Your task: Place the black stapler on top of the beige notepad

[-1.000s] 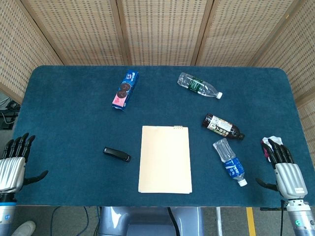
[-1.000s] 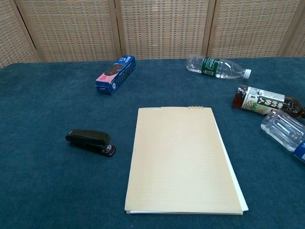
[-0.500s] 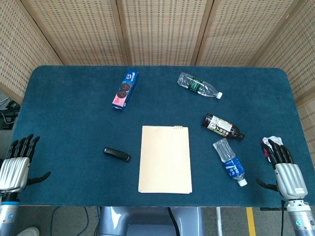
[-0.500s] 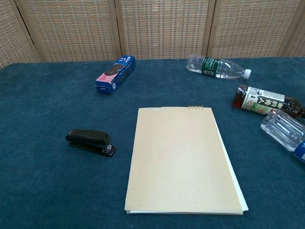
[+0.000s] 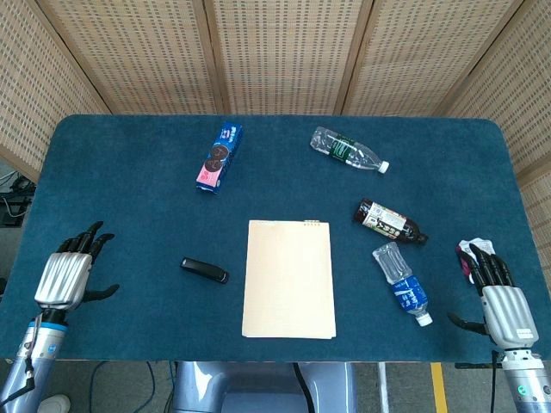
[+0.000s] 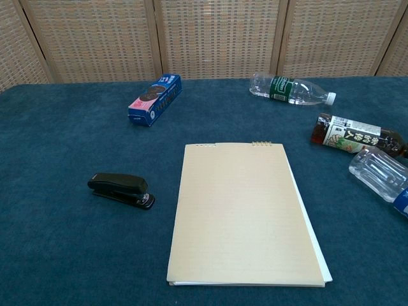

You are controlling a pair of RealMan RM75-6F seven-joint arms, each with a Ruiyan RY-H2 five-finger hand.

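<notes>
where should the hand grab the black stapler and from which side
Probably across the middle of the black stapler, coming from above with the left hand, which is open and on that side. The stapler lies flat on the table, long and narrow, apart from the beige notepad, so its two long sides are free for thumb and fingers to close across its narrow width.

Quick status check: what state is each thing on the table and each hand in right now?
black stapler: closed, lying on the cloth, left of the pad, untouched
beige notepad: flat, cover shut, nothing on it
three bottles: on their sides, capped
cookie box: lying flat
left hand: open, empty
right hand: open, empty
</notes>
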